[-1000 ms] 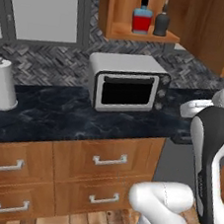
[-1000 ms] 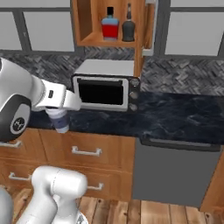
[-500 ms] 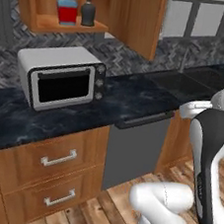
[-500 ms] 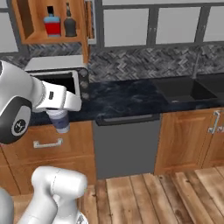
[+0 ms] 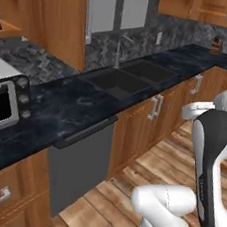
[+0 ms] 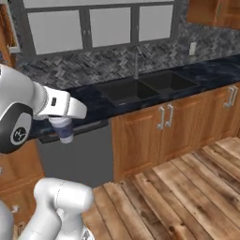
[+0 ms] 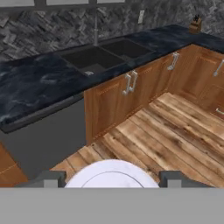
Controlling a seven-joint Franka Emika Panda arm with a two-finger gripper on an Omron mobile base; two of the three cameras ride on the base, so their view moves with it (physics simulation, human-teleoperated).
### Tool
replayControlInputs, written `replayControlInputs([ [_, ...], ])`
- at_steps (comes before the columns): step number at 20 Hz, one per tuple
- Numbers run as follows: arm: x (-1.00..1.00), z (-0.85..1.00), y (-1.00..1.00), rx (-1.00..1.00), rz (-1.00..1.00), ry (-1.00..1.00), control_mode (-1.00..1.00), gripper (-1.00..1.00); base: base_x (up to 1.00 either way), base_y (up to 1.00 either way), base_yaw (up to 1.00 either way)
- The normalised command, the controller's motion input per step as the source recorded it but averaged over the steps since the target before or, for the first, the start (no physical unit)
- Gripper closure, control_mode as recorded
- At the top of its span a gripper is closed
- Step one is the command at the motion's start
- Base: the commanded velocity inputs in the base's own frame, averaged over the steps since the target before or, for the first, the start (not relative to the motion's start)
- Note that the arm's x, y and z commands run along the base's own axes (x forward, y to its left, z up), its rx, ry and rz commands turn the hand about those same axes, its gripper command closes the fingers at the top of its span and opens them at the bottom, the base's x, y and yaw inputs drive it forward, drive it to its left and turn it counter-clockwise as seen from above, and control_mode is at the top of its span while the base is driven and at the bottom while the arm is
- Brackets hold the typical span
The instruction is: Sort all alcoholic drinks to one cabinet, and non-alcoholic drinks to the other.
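Observation:
My gripper [image 6: 63, 123] hangs in front of the dark counter, shut on a small pale lidded cup with a dark sleeve [image 6: 65, 135]. In the hand view the cup's white lid [image 7: 111, 173] sits between the two fingertips of the gripper [image 7: 111, 181]. A wall-hung brown cabinet with a silver bar handle [image 5: 199, 6] is at the upper right, also seen as the cabinet [image 6: 211, 13] in the right base view. At the far left stands the open wooden door [image 5: 49, 17] of another wall cabinet, with a corner of its shelf [image 5: 6, 28] showing. The bottles are out of view but for the edge of the dark one.
A double sink [image 6: 140, 86] with a faucet is set in the black counter [image 5: 71, 108], under a window. A microwave [image 5: 1, 104] stands at the left, a dishwasher front [image 5: 79, 161] below the counter, a knife block [image 7: 195, 25] at the far right. Wood floor [image 6: 187, 187] lies open.
The whole picture has shifted: the base has swung right, from the microwave and open cabinet to the sink. The cup stays in the gripper.

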Motion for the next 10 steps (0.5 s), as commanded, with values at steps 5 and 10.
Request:
replayControlInputs([
  [5, 0.0, 0.0, 0.0, 0.0, 0.0, 0.0, 1.0, 1.0, 0.99, -0.29, -0.4],
  [10, 0.0, 0.0, 0.0, 0.0, 0.0, 0.0, 1.0, 1.0, 1.0, -0.35, -0.34],
])
